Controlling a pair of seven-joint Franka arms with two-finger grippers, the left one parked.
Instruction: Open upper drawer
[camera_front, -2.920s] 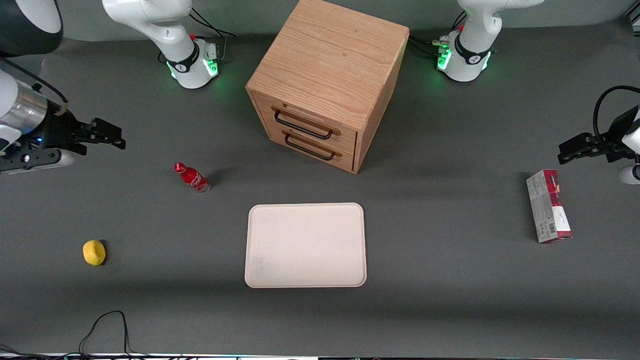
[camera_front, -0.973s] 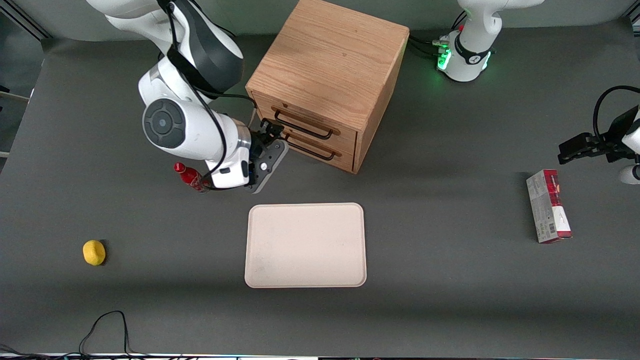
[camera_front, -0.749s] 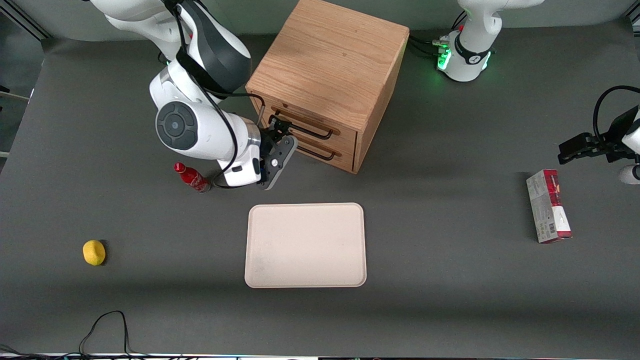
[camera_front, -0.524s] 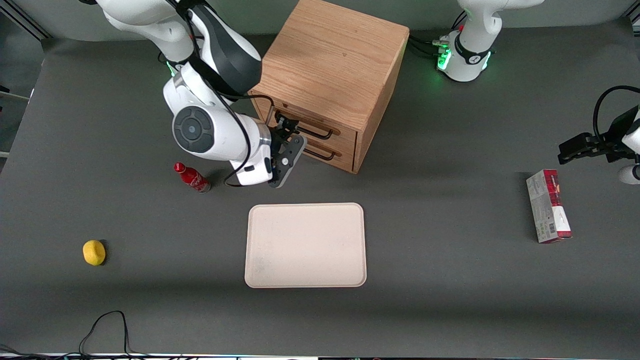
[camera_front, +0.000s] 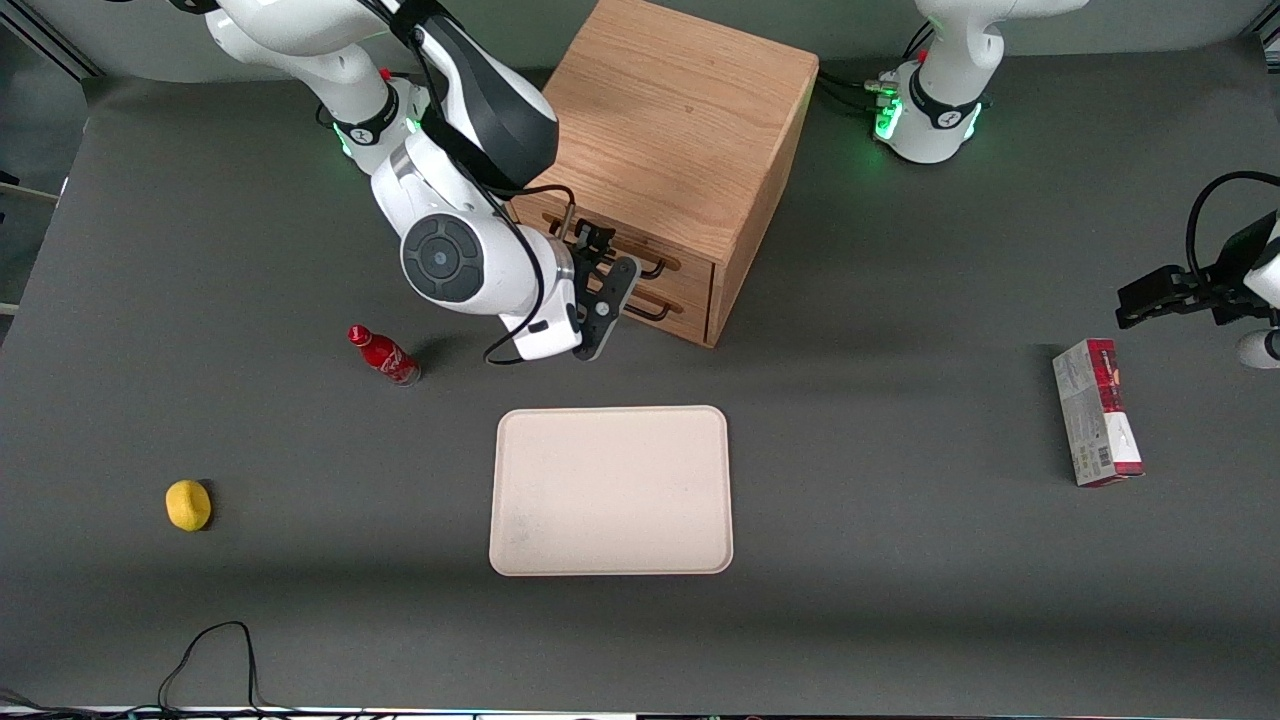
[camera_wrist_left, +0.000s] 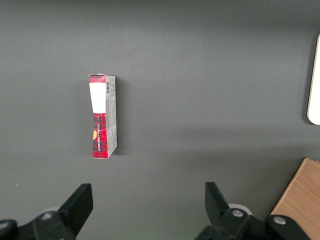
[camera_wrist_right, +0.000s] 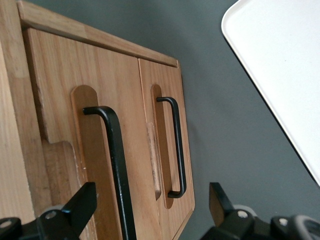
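The light oak box cabinet (camera_front: 668, 150) stands on the dark grey tabletop (camera_front: 900, 560), turned at an angle so its drawer fronts face the working arm's end and the front camera. Its upper drawer (camera_front: 640, 252), wooden-fronted and shut, carries a thin black wire handle (camera_wrist_right: 116, 165) whose long axis runs level along the front, parallel to the lower drawer's handle (camera_wrist_right: 176, 147) beneath it. The black two-finger hand (camera_front: 598, 262) hovers just in front of the upper handle, fingers (camera_wrist_right: 82, 202) spread apart, gripping nothing. A cream rectangular tray (camera_front: 611, 490) lies nearer the camera than the cabinet.
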